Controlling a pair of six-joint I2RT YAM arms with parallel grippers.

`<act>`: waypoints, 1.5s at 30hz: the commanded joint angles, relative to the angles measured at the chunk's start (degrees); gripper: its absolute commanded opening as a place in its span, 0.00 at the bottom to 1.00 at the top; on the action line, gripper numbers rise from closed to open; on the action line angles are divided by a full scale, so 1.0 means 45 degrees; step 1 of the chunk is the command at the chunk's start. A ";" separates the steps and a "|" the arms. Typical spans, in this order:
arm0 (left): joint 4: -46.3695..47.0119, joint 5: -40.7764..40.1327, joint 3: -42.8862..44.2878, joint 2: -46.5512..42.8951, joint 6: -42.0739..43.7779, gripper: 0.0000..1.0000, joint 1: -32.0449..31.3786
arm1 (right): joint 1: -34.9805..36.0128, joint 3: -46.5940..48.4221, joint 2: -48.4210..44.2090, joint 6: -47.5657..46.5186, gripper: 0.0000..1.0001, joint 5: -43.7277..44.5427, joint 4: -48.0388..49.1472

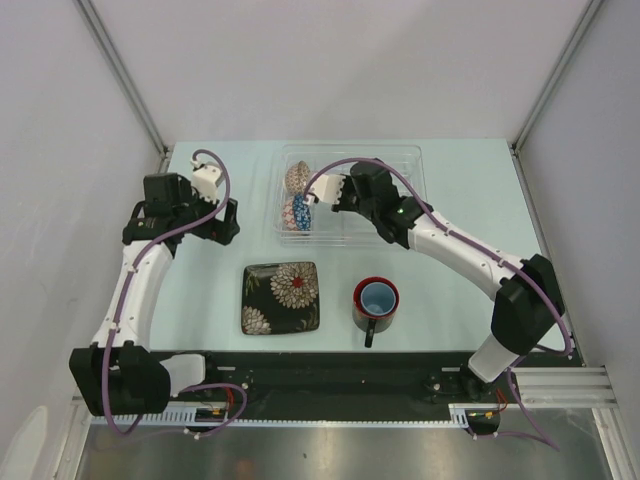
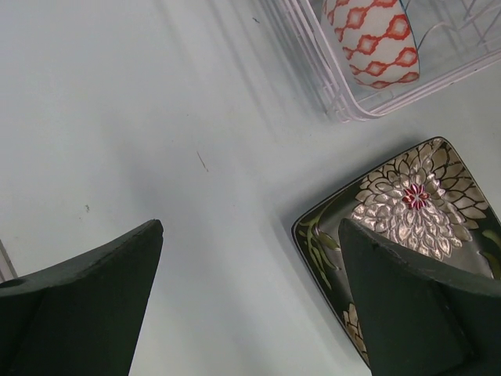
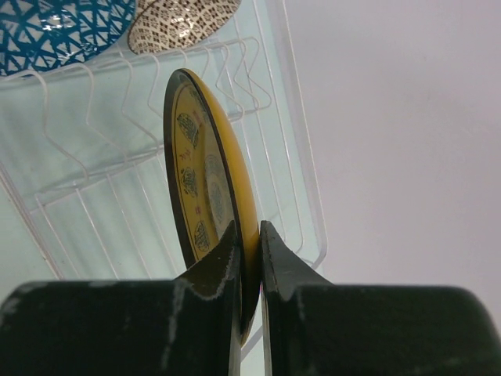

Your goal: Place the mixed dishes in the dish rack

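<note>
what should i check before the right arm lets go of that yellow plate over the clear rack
1. Right gripper pinches the yellow, dark-rimmed plate by its edge: ok.
2. Plate stands on edge over the clear plastic dish rack ribs: ok.
3. Plate's lower edge seated between ribs: cannot tell, hidden.
4. Plate apart from the blue-patterned bowl and brown speckled bowl: ok.
5. Left gripper open, over bare table outside the rack: ok.
6. Everything loaded: not ok; square dark flowered plate and red mug sit on the table.

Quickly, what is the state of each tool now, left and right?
Left tool: open, holding nothing.
Right tool: closed on the yellow plate with dark rim, over the dish rack.
</note>
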 commanded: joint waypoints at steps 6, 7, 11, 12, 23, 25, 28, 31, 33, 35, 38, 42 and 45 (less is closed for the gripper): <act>0.0892 0.0321 -0.0153 0.0146 -0.0507 1.00 0.0074 | 0.0543 0.0066 0.0404 -0.0280 0.00 -0.0571 0.0444; 0.0911 0.0340 -0.0153 0.0185 -0.0526 1.00 0.0074 | 0.0583 0.0046 0.0443 -0.0182 0.00 -0.0629 0.0405; 0.1009 0.0165 -0.0250 0.0224 -0.0605 1.00 0.0074 | 0.0680 -0.0012 0.0736 -0.0201 0.00 -0.0590 0.0502; 0.1029 0.0126 -0.0250 0.0205 -0.0605 1.00 0.0055 | 0.0681 -0.0012 0.0795 -0.0182 0.00 -0.0630 0.0560; 0.0950 0.0048 -0.0348 -0.0127 -0.0273 0.99 0.0054 | 0.0681 0.0007 0.1732 -0.0318 0.00 -0.1079 0.1516; 0.0912 0.0028 -0.0387 -0.0166 -0.0253 1.00 0.0055 | 0.0661 0.0007 0.1791 -0.0435 0.00 -0.1079 0.1634; 0.0950 0.0048 -0.0465 -0.0186 -0.0234 1.00 0.0074 | 0.0642 0.0065 0.1830 -0.0513 0.00 -0.1138 0.1732; 0.0970 0.0067 -0.0562 -0.0186 -0.0234 1.00 0.0055 | 0.0661 0.0105 0.1636 -0.0630 0.00 -0.0924 0.1830; 0.1029 0.0067 -0.0602 -0.0186 -0.0234 1.00 0.0074 | 0.0661 0.0105 0.1247 -0.0689 0.00 -0.0904 0.1928; 0.1068 0.0048 -0.0641 -0.0167 -0.0234 1.00 0.0074 | 0.0603 0.0143 0.1011 -0.0806 0.00 -0.0845 0.2063; 0.1126 0.0067 -0.0621 -0.0127 -0.0272 1.00 0.0055 | 0.0446 0.0241 0.0718 -0.0904 0.00 -0.0825 0.2084; 0.1185 0.0087 -0.0680 -0.0166 -0.0292 1.00 0.0074 | 0.0310 0.0300 0.0873 -0.0768 0.00 -0.0904 0.1870; 0.1108 0.0067 -0.0719 -0.0166 -0.0215 1.00 0.0054 | 0.0310 0.0319 0.1069 -0.0982 0.00 -0.0417 0.2083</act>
